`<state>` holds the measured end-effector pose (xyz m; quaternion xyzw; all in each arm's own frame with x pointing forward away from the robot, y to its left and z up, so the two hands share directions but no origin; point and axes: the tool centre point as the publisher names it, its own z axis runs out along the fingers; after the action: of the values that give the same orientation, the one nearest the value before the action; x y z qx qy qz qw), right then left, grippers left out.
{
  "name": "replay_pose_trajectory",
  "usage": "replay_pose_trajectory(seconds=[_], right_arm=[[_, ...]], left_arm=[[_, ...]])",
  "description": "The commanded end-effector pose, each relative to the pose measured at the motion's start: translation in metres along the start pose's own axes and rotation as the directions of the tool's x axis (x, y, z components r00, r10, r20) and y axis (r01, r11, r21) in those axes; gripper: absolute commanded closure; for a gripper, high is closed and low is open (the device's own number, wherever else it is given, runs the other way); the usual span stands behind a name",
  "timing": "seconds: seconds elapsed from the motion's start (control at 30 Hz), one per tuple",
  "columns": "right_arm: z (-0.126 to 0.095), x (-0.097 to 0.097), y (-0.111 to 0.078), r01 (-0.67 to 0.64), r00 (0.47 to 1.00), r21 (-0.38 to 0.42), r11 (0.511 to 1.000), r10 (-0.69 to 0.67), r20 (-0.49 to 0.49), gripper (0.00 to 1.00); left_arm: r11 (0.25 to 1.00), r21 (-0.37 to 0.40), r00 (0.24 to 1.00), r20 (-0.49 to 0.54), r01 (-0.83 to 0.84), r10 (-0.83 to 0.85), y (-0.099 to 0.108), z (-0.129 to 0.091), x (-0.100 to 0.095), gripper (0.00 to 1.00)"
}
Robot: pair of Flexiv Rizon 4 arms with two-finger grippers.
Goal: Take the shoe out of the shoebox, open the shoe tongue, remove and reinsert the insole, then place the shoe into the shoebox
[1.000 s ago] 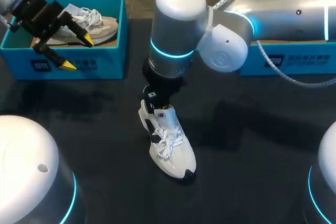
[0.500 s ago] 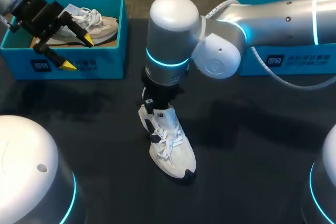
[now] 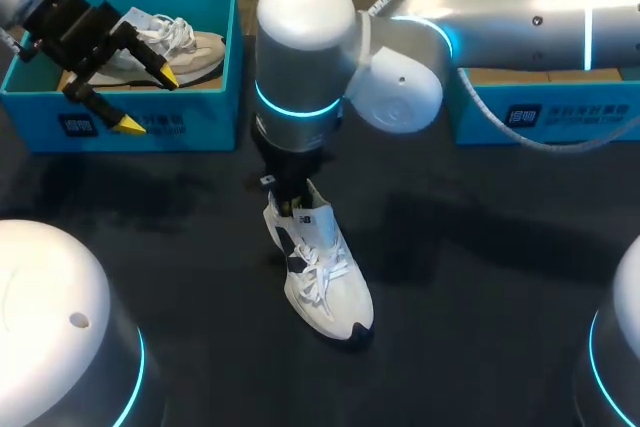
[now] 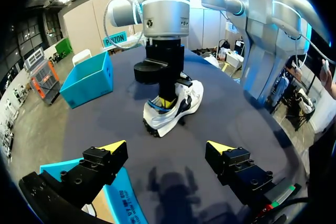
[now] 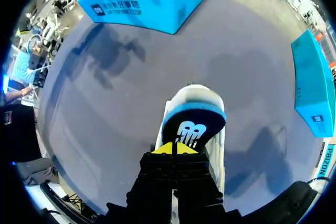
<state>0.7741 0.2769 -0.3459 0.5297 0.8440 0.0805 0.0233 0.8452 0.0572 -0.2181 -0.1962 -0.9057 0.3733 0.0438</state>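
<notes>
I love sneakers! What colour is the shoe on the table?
The lace-up sneaker is white with black patches; head view shows it best.

Your white, navy-trimmed shoe (image 3: 325, 287), laced, upright on its sole mid-table, toe toward the near edge, well apart from your open blue shoebox (image 3: 212, 107) far left.

Even overhead light on the dark table (image 3: 480, 277); soft shadows spread from the shoe (image 3: 320, 277) toward 3 o'clock, and glare gleams on the silver shell of the right arm (image 3: 520, 12).

Head camera looks down; both wrist cameras face the shoe (image 3: 318, 282), right seemingly nearest
</notes>
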Motion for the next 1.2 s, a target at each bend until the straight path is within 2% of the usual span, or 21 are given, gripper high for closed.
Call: replay_pose_trajectory(seconds=[0.03, 0.4, 0.77, 0.9, 1.07, 1.2], right_arm=[[0.006, -0.001, 0.005, 0.004, 1.0, 0.004, 1.0, -0.004, 0.011, 1.0], [0.033, -0.009, 0.008, -0.058, 0.996, -0.045, 0.997, 0.061, 0.067, 1.0], [0.045, -0.01, -0.001, -0.106, 0.992, -0.028, 0.994, 0.107, 0.059, 1.0], [0.032, -0.008, -0.002, -0.115, 0.99, -0.035, 0.993, 0.117, 0.078, 1.0], [0.01, -0.009, 0.0, -0.107, 0.988, -0.081, 0.991, 0.115, 0.104, 1.0], [0.004, -0.009, 0.007, -0.09, 0.987, -0.111, 0.99, 0.104, 0.125, 1.0]], left_arm=[[1.0, -0.003, 1.0, -0.003, 0.0, 0.0, 0.0, -0.001, 0.0, 0.0], [1.0, -0.003, 1.0, -0.003, 0.0, 0.0, 0.0, -0.001, 0.0, 0.0], [1.0, -0.003, 1.0, -0.003, 0.0, 0.0, 0.0, -0.001, 0.0, 0.0], [1.0, -0.003, 1.0, -0.003, 0.0, 0.0, 0.0, -0.001, 0.0, 0.0], [1.0, -0.003, 1.0, -0.003, 0.0, 0.0, 0.0, -0.001, 0.0, 0.0], [1.0, -0.003, 1.0, -0.003, 0.0, 0.0, 0.0, -0.001, 0.0, 0.0]])
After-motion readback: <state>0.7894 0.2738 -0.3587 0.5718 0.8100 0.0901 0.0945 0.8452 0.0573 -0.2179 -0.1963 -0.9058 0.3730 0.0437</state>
